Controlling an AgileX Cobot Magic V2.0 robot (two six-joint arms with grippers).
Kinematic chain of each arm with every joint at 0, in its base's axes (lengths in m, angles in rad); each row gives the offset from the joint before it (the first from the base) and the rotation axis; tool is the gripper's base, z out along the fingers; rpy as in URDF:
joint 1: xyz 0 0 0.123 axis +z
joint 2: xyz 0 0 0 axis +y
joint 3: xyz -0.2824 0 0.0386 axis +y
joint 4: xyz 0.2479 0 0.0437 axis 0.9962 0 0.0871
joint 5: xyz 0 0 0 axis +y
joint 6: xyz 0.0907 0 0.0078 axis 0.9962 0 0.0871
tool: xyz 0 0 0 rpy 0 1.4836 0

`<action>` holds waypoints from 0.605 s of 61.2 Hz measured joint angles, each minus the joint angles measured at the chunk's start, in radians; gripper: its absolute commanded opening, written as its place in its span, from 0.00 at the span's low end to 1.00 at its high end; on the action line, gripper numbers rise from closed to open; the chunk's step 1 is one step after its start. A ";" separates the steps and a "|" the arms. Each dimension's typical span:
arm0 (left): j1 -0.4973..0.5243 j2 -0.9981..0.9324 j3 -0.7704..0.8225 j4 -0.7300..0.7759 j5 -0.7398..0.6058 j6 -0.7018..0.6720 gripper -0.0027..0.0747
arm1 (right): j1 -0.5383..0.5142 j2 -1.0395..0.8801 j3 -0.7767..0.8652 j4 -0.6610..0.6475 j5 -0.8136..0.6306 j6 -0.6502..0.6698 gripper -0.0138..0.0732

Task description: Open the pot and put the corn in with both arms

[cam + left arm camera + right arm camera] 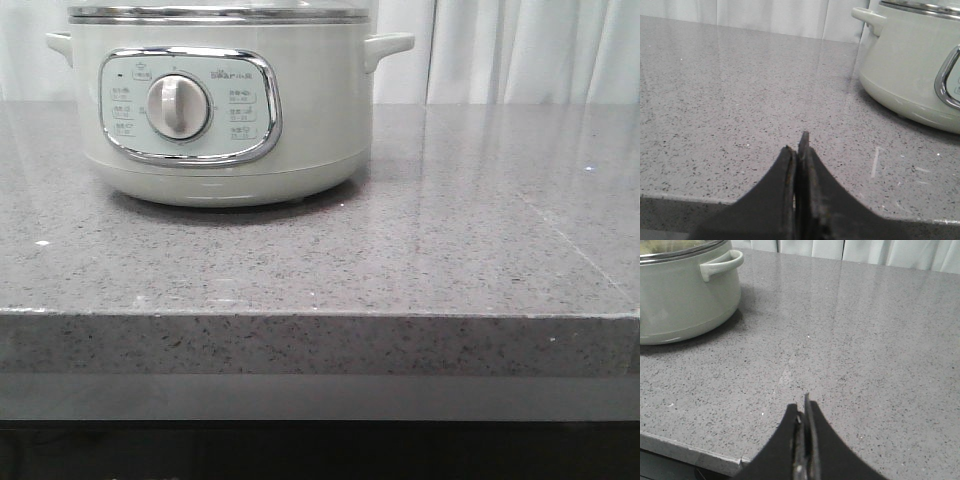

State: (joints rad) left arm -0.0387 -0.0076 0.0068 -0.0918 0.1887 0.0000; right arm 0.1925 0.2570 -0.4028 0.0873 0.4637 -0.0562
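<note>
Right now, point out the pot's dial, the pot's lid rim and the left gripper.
dial [179, 107], front view, centre of knob.
lid rim [220, 13], front view, steel band.
left gripper [799, 150], left wrist view, closed fingertips.

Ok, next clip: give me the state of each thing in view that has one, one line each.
pot: upright on the countertop, lid on, closed.
lid: seated on the pot, untouched.
dial: setting too small to read.
left gripper: shut, empty, low over the countertop's near edge, apart from the pot.
right gripper: shut, empty, low over the near edge, apart from the pot.
corn: not in view.
</note>
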 measured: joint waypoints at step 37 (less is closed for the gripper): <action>0.000 0.000 0.000 0.000 0.000 0.000 0.01 | -0.051 -0.039 0.099 0.000 -0.150 0.000 0.02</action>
State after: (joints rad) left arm -0.0387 -0.0076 0.0068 -0.0918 0.1887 0.0000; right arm 0.1413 0.2175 -0.3042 0.0873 0.3137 -0.0562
